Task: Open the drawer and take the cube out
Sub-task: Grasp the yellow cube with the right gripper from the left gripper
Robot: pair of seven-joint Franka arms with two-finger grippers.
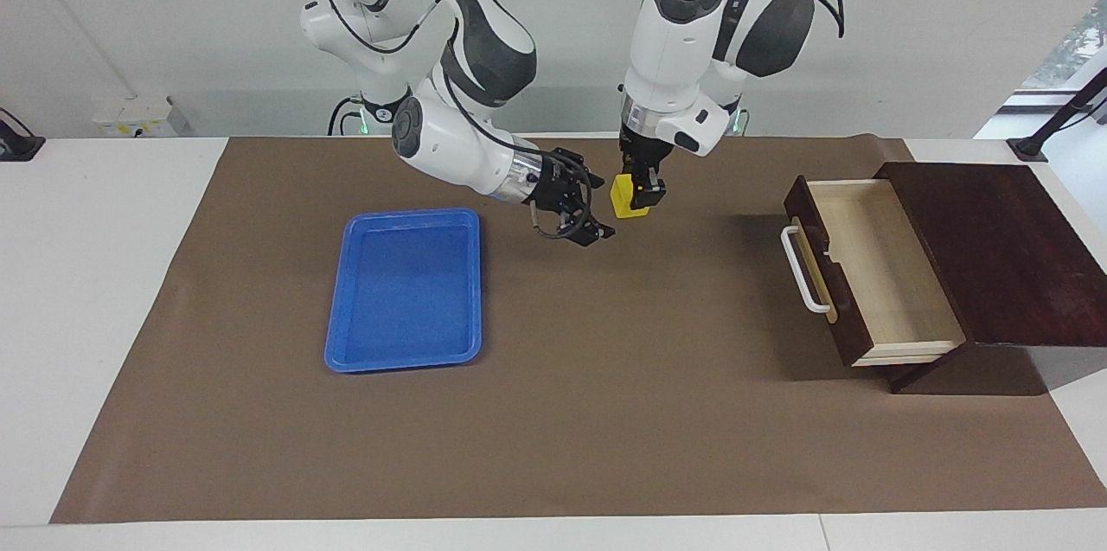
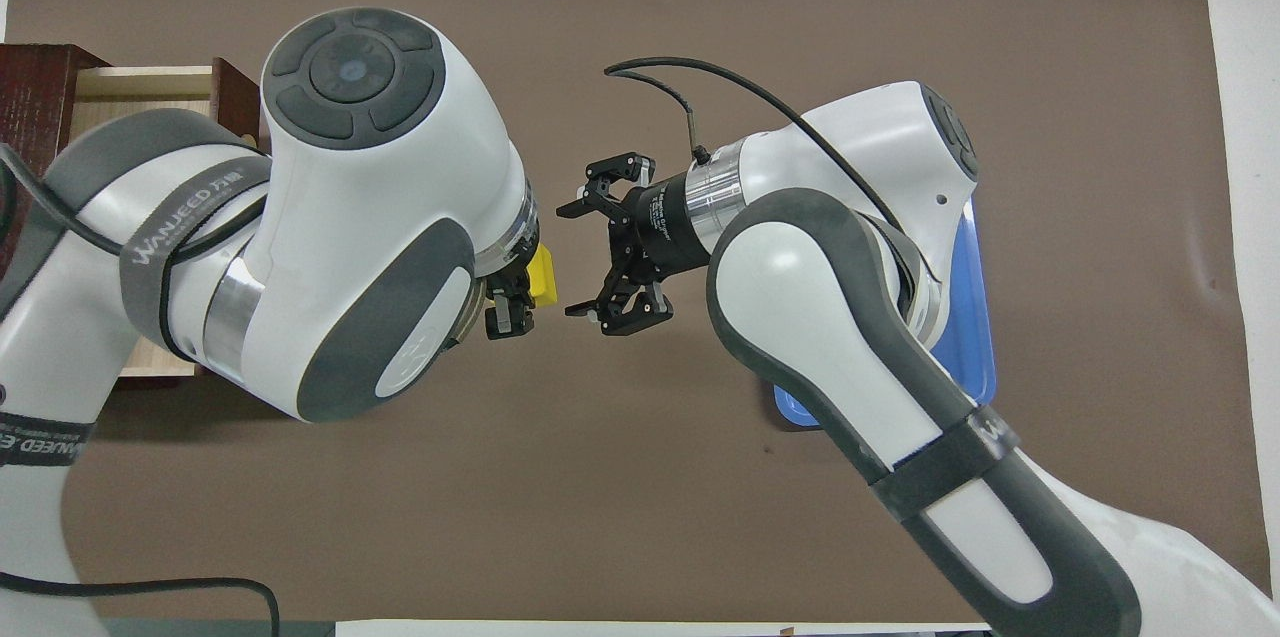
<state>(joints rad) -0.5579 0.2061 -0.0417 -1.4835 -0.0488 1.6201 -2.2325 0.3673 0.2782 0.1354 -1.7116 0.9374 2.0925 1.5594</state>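
The yellow cube point(image 1: 624, 197) point(image 2: 544, 274) hangs over the brown mat, between the tray and the drawer. My left gripper point(image 1: 638, 193) point(image 2: 520, 295) points straight down and is shut on it. My right gripper point(image 1: 593, 207) point(image 2: 570, 260) is open, slanting down, just beside the cube on the tray's side, not touching it. The dark wooden drawer point(image 1: 869, 274) point(image 2: 140, 82) stands pulled out of its box at the left arm's end of the table. Its pale inside is bare and its white handle point(image 1: 800, 271) faces the table's middle. In the overhead view the left arm hides most of it.
A blue plastic tray point(image 1: 404, 289) point(image 2: 968, 317) lies on the mat toward the right arm's end, with nothing in it. The dark box point(image 1: 995, 248) of the drawer sits at the mat's edge. The brown mat point(image 1: 605, 413) covers the table's middle.
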